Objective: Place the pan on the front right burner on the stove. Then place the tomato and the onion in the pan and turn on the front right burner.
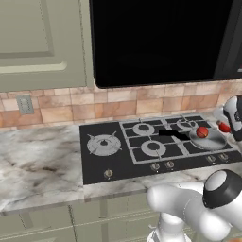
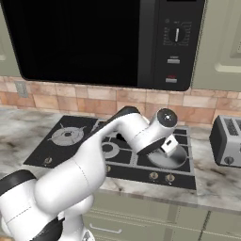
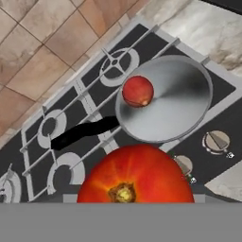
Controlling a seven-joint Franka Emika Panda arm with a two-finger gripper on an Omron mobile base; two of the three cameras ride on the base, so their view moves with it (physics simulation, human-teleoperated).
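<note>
hand pinching a tomato above the pan, which holds a red ball.

Pan sits on stove grate, right of centre; black handle runs toward left edge. Small red ball lies inside pan by its upper-left rim. Large tomato at bottom centre. Two knobs lower right.

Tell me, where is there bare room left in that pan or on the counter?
The pan floor is bare beside the red ball. The marble counter left of the stove is open. It is tight by the toaster.
</note>
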